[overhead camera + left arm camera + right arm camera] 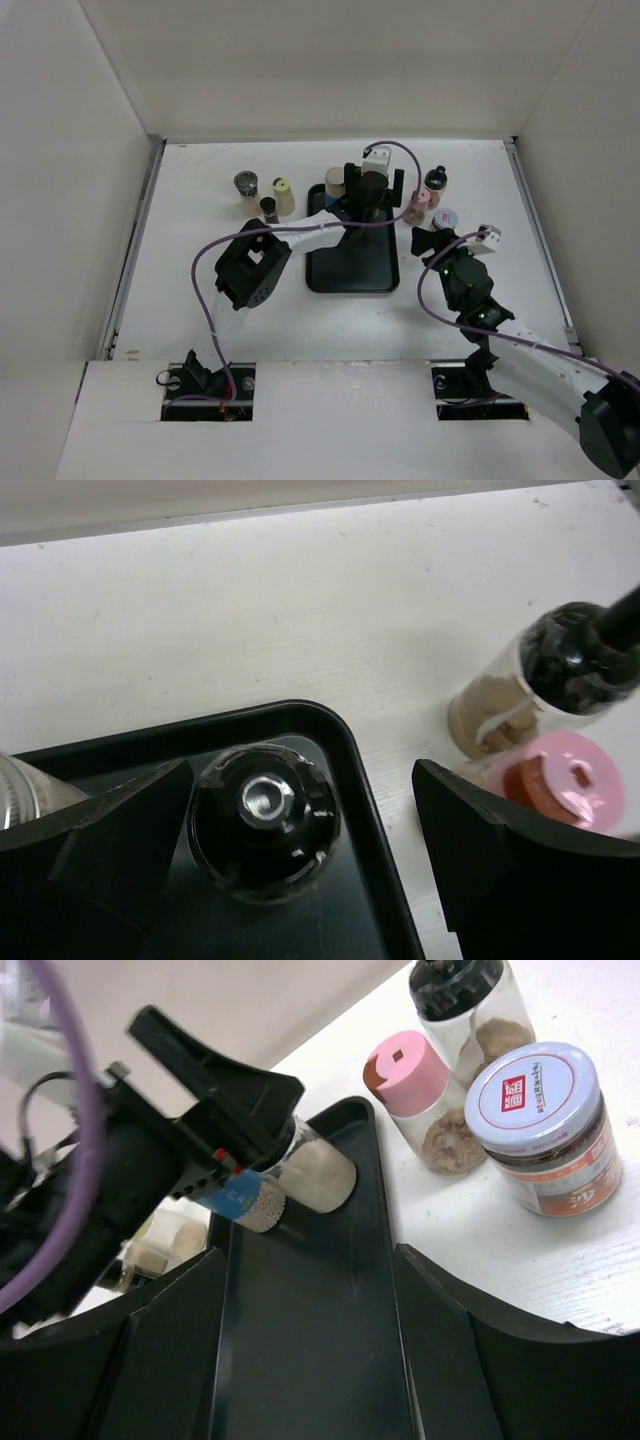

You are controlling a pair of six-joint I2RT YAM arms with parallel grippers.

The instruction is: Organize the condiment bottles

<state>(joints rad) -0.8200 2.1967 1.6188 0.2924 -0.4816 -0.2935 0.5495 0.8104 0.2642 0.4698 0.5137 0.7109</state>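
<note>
1. Left pincer [300, 780]: fingers spread wide, pinching nothing, pointing down over the far right corner of the tray [352, 770].
2. Between its fingers: black-capped bottle [265, 820], upright inside that tray corner. It sits just beside the left finger [110, 840], with a clear gap to the right finger [480, 850]. Contact with the left finger: cannot tell.
3. Outside the left finger, at the view's edge: silvery-topped bottle [20, 790], also in the tray.
4. Outside the right finger, off the tray on the white table [250, 610]: pink-capped bottle [560, 780] nearest, second black-capped bottle [570, 665] just beyond it.
5. Well off to the left pincer's left, on the table: grey-capped bottle [246, 185], yellow-capped bottle [283, 188] and small dark-capped bottle [269, 207], bunched close together.
6. Right pincer [310, 1260]: fingers spread, holding nothing, beside the tray's right edge. Tray floor shows between the fingers in the wrist view.
7. Ahead and to the right of the right pincer: white-lidded jar [540, 1090] closest, red mark on its lid, standing on the table. The pink-capped bottle is just beside it, the second black-capped bottle farther on.
</note>
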